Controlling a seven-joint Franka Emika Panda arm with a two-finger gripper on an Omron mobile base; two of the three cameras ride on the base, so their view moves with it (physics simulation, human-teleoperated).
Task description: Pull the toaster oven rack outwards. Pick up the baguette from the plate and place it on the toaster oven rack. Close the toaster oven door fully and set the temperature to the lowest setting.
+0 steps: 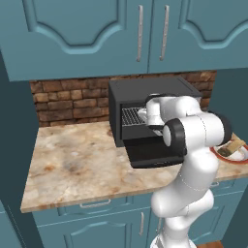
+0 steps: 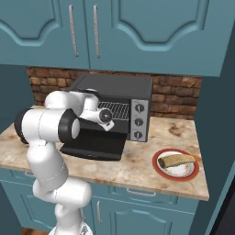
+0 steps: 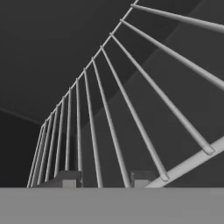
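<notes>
The thin silver wire rack sits inside the boxy black toaster oven, door down. It looks light, stiff and slick; the front crossbar is the handhold. The gripper is at the rack, fingers apart, pinching no wire.

A matt black boxy metal toaster oven with a brushed silver control panel is seen. Thin smooth silver wire rack bars are shown. The speckled beige stone countertop looks polished; the red-brown brick backsplash looks rough.
</notes>
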